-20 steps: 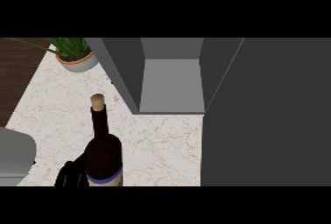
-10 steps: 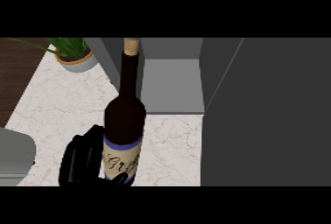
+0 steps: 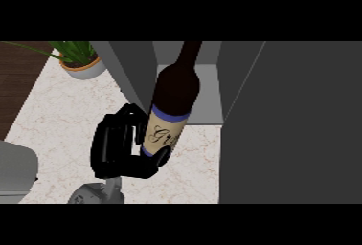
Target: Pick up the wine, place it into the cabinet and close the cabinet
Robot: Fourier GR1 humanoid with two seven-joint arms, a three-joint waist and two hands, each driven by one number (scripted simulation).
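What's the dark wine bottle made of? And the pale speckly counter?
The dark wine bottle looks like smooth brown glass, with a cream label, maybe paper, edged in blue. The pale counter looks like marble or stone: faint tan veins run through it, though its finish is hard to judge.

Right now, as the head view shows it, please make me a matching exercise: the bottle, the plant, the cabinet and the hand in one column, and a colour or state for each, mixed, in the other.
Things
1. bottle
2. plant
3. cabinet
4. left hand

Colours and states
A. green, in a pot at the view's upper left
B. fingers curled round the label
C. grey, standing open
D. dark glass, blue-edged label

Pairs: 1-D, 2-A, 3-C, 4-B
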